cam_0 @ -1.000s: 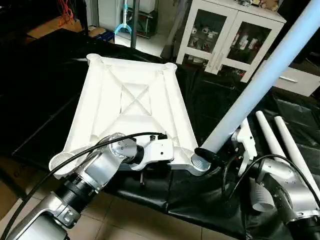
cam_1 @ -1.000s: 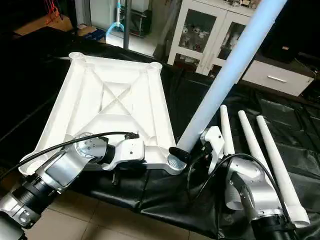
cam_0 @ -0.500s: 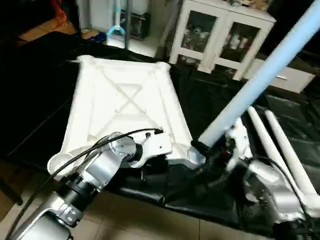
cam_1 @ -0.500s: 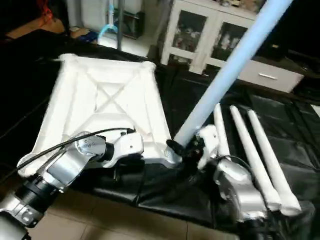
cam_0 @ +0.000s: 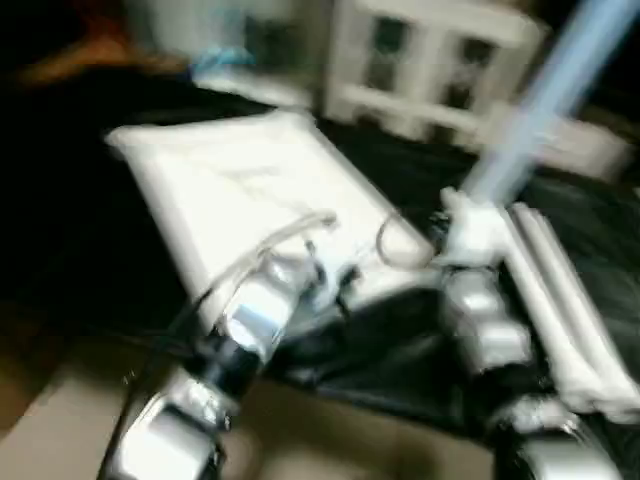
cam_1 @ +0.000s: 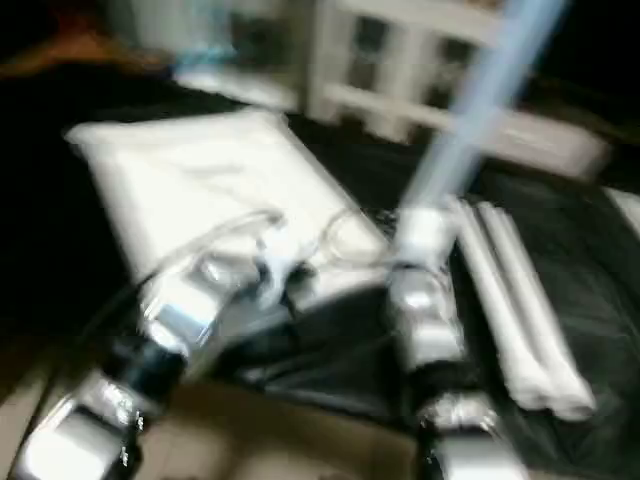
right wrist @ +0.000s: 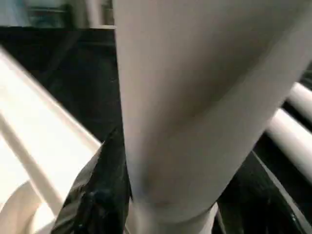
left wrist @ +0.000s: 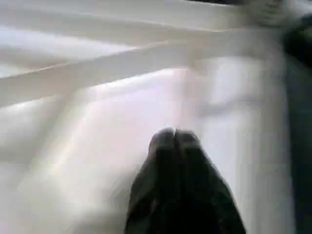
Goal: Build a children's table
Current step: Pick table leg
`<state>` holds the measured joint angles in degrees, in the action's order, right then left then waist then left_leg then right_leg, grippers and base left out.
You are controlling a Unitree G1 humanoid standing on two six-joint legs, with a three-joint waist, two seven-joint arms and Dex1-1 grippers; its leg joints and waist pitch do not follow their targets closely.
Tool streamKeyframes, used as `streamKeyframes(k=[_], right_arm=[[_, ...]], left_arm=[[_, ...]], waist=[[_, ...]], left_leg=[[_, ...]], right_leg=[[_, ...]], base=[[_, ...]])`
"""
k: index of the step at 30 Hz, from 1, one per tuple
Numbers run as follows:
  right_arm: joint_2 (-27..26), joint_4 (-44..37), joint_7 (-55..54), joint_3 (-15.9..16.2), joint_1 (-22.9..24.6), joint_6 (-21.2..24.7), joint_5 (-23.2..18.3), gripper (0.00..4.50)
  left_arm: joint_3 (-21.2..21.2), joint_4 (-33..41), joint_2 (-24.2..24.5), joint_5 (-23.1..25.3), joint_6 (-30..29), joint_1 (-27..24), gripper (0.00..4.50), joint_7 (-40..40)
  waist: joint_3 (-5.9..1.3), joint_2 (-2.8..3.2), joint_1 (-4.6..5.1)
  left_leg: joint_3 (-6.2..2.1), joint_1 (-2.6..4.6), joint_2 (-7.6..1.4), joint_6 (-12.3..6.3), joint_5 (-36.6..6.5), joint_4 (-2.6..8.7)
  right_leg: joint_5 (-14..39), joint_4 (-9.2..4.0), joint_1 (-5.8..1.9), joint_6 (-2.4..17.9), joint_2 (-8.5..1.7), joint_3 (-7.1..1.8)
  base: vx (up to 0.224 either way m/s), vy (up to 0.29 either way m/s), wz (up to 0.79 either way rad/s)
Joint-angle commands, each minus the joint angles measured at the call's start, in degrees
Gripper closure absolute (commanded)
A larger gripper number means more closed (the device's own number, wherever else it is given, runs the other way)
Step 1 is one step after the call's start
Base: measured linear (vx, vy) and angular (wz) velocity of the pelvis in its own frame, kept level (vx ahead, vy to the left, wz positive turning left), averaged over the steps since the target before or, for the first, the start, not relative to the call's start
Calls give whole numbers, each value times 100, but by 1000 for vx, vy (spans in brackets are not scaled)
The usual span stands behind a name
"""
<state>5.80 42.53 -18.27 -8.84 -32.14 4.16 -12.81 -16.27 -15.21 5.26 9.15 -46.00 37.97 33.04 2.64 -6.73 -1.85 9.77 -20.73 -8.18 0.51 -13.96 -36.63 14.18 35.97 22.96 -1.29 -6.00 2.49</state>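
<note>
A black cover [cam_0: 420, 350] drapes the work surface, with a white glass-door cabinet [cam_0: 430, 60] behind it and bare floor at the near edge.

The tabletop [cam_0: 240, 200] lies upside down on the cover, ribbed side up, taking up the left and middle of the surface. One near corner socket [cam_0: 400, 243] sits just beside the right arm.

A leg [cam_0: 540, 100] slants up from near that socket toward the upper right. The right gripper [right wrist: 165, 195] clasps it close to its lower end: in the right wrist view the tube [right wrist: 195, 97] sits between the two black fingers [right wrist: 105, 190], which press against its sides. Whether the leg's end is seated in the socket cannot be told through the blur.

The spare legs [cam_0: 565, 300] lie side by side on the cover at the right, just beyond the right arm; how many cannot be counted.

The left gripper [left wrist: 175, 139] is clenched, its two black fingertips pressed together with nothing between them. It hangs close over the tabletop's underside near a rib [left wrist: 97, 73]; touching or not cannot be told.
</note>
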Motion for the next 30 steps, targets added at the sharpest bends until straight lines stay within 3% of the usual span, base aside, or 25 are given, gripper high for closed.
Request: streamKeyframes(k=[1,2,3,4,5,6,7,9,10,11,12,17,20,25,27,30], right_arm=[[-157,875,-320,-144,428,434,11,264],[-175,899,-301,-138,397,414,-3,264],[-175,899,-301,-138,397,414,-3,264],[-193,930,-247,-121,355,379,-14,264],[-196,995,-269,-100,315,336,-30,264],[-207,1053,-277,-84,267,298,-64,264],[-222,1129,-312,-95,215,256,-77,264],[-240,1198,-318,-105,155,226,-63,264],[-246,1220,-315,-122,136,217,-44,264],[-276,1296,-284,-201,58,189,28,264],[-294,1298,-246,-238,35,187,33,264],[-434,985,266,-365,47,355,-240,264],[-522,770,604,-356,77,626,-451,264],[-740,254,1229,-346,162,1303,-964,264],[-835,101,1356,-422,174,1611,-1171,264],[-941,-67,1395,-490,190,1902,-1332,264]], left_arm=[[-48,107,-20,37,-155,12,450,-54],[-59,125,19,46,-184,-7,450,-68],[-59,125,19,46,-184,-7,450,-68],[-69,155,66,45,-226,-37,450,-81],[-67,163,67,32,-253,-41,450,-106],[-104,179,108,29,-253,-58,450,-92],[-134,188,134,20,-259,-64,450,-93],[-194,202,187,14,-208,-81,450,-45],[-192,216,187,-3,-189,-88,450,-20],[-163,301,169,-123,12,-134,450,137],[-141,357,148,-210,142,-158,418,237],[34,779,-118,-770,-51,-266,392,579],[19,881,-120,-852,-50,-269,370,651],[-157,1166,125,-1069,61,-324,324,1128],[-267,1305,241,-1103,25,-379,304,1281],[-415,1464,372,-1122,-71,-435,292,1412]], waist=[[-181,129,-24],[-83,237,91],[-192,196,151],[-129,266,143],[-125,236,169],[-127,178,214],[-185,187,243],[-236,168,317],[-247,167,329],[-243,215,346],[-240,180,390],[-244,176,443],[-265,173,520],[-283,160,625],[-277,190,658],[-287,187,706]], left_leg=[[-253,79,-406,318,-259,603],[-81,461,-536,647,-1308,746],[-44,479,-502,657,-1545,735],[30,395,-478,714,-2104,790],[24,352,-469,718,-2324,788],[-26,257,-439,699,-2671,804],[-64,258,-435,679,-2694,796],[-90,93,-453,618,-1937,817],[-86,76,-461,606,-1751,808],[-67,84,-461,597,-1666,796],[-47,88,-459,573,-1643,786],[-12,78,-476,535,-1683,780],[-40,30,-487,492,-1577,792],[-21,32,-501,388,-1253,775],[-18,27,-519,428,-1125,780],[17,59,-524,518,-924,754]], right_leg=[[2701,-707,-108,391,-363,-375],[1075,-573,277,647,117,-220],[652,-513,166,797,103,-196],[830,-589,150,902,62,-245],[1077,-613,134,863,45,-267],[1744,-663,82,689,-6,-270],[1999,-702,71,586,-76,-280],[1214,-641,-64,655,-117,-302],[977,-620,-72,697,-115,-303],[847,-618,-49,741,-111,-308],[767,-623,-42,849,-94,-305],[783,-638,-53,1001,-113,-312],[717,-623,-109,1004,-119,-307],[362,-594,-145,1154,-132,-319],[291,-586,-148,1207,-128,-326],[16,-561,-148,1288,-105,-330]], base=[[0,0,0],[-16,-55,45],[-16,-55,45],[-59,-47,34],[0,0,0],[0,0,0],[0,0,0],[0,0,0],[0,0,0],[0,0,0],[0,0,0],[0,0,0],[0,0,0],[0,0,0],[0,0,0],[0,0,0]])
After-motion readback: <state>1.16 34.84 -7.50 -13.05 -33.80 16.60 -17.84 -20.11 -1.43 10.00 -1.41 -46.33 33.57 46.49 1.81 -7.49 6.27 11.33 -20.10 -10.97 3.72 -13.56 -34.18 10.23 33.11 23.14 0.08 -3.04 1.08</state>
